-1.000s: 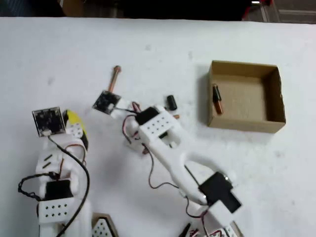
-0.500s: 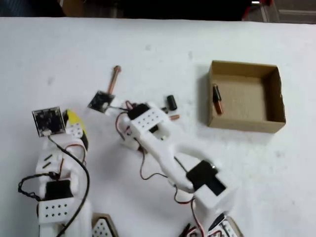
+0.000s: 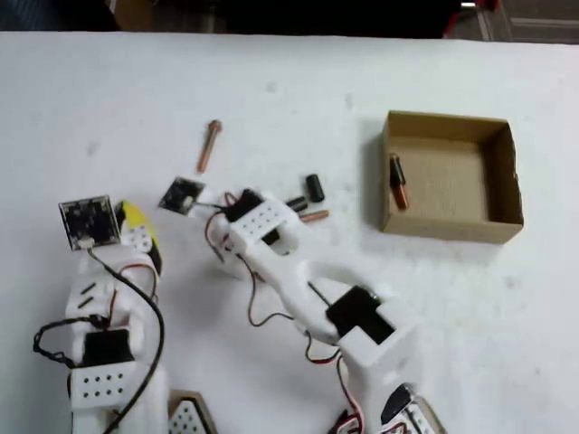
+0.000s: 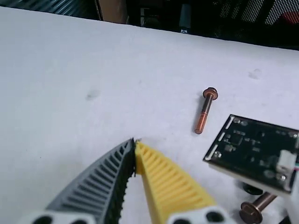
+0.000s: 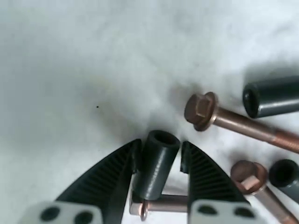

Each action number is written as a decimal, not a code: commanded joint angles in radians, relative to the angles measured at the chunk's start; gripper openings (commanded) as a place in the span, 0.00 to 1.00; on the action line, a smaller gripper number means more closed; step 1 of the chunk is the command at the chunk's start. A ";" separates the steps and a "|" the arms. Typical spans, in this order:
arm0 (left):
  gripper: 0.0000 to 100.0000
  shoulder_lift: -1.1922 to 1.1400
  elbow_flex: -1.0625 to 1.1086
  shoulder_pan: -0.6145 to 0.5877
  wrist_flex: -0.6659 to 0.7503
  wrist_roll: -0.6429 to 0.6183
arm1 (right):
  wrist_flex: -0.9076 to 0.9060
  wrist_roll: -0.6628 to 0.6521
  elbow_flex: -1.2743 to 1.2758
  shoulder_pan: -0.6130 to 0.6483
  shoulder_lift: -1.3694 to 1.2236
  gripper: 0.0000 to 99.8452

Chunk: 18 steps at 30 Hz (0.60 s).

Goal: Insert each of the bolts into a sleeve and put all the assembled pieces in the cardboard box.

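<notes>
Right gripper (image 5: 160,143) clamped a sleeve (image 5: 156,165); left gripper (image 4: 135,142) sat closed, table (image 3: 407,72) stretching wide toward twelve o'clock.

High view: fixed above the table (image 3: 109,90), looking steeply down toward its far edge, wide enough for both arms and the cardboard box (image 3: 450,233) toward the right edge. Left wrist view: low, slanting past the left gripper (image 4: 134,141) toward the far edge, sharing the lone bolt (image 4: 205,110) with the high view. Right wrist view: very close, facing straight down on the sleeve (image 5: 156,163) in the right gripper (image 5: 159,144), mid-table.
</notes>
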State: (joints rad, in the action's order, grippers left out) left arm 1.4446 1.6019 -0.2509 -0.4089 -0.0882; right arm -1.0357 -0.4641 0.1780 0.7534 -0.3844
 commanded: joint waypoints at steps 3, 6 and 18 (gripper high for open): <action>0.02 0.021 -0.020 -0.008 0.037 0.012 | -0.021 -0.009 -0.008 0.010 -0.018 0.13; 0.02 0.021 -0.020 -0.007 0.037 0.012 | -0.022 -0.009 -0.008 0.010 -0.019 0.10; 0.02 0.021 -0.018 -0.004 0.037 0.012 | -0.027 -0.008 -0.014 0.012 -0.007 0.02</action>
State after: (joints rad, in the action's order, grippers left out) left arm 1.4446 1.6019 -0.2509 -0.4089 -0.0882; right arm -1.0434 -0.4641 0.1626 0.7488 -0.3966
